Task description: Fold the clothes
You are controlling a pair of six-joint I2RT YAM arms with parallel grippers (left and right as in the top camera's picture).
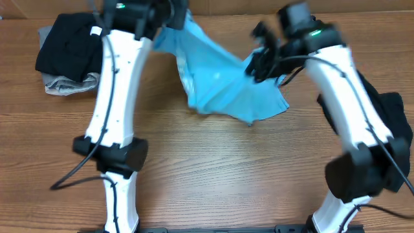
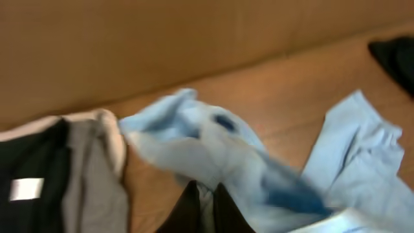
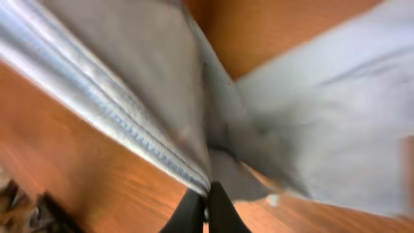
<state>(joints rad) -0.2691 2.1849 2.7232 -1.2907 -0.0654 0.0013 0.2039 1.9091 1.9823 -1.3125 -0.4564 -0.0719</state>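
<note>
The light blue T-shirt (image 1: 220, 81) hangs stretched between my two grippers above the far part of the wooden table. My left gripper (image 1: 169, 18) is shut on its upper left edge; the cloth shows between its fingers in the left wrist view (image 2: 206, 194). My right gripper (image 1: 259, 61) is shut on the shirt's right side; in the right wrist view the fingers (image 3: 206, 194) pinch a hemmed edge (image 3: 129, 123). The shirt's lower part droops toward the table. Black and grey clothes (image 1: 68, 55) lie piled at the far left, also seen in the left wrist view (image 2: 58, 175).
A dark garment (image 1: 388, 123) lies at the right edge of the table, partly behind my right arm. A brown wall (image 2: 194, 45) runs along the table's far edge. Bare wood (image 1: 226, 168) shows in front of the shirt.
</note>
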